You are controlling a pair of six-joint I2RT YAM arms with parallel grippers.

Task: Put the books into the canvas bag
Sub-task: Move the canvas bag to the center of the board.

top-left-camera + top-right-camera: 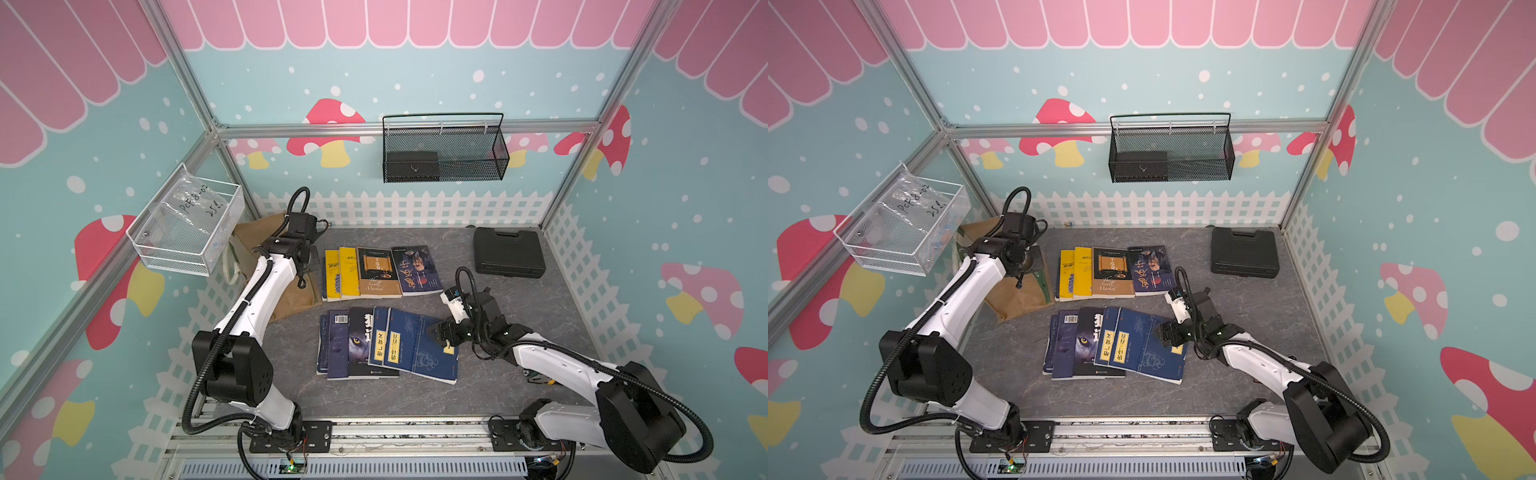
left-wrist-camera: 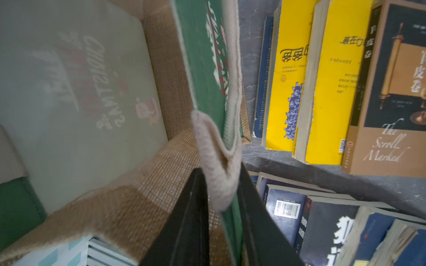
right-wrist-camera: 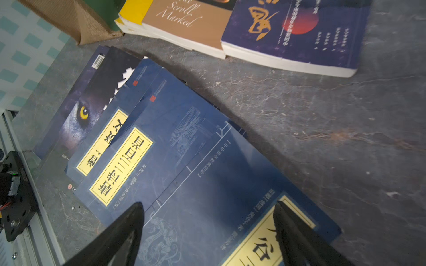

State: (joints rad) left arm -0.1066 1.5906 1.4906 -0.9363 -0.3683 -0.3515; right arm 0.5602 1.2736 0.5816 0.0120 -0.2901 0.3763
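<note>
Books [image 1: 376,345]: near fan lies flat and overlapped under the right gripper [image 3: 208,206], jaws spread wide, empty, over the end navy book [image 3: 242,179]. Risk: thin flat cover gives no edge; the claw may skid or drag neighbours. Beyond it, far row [image 1: 376,270] untouched. Farthest, left gripper [image 2: 220,169] clamped on rope handle [image 2: 216,161] of canvas bag [image 2: 161,69]; limp handle could slip, mouth sagging shut.

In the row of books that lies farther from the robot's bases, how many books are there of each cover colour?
Yellow books: 2
Brown book: 1
Blue books: 2, one mostly hidden under a yellow one
Total: 5
</note>
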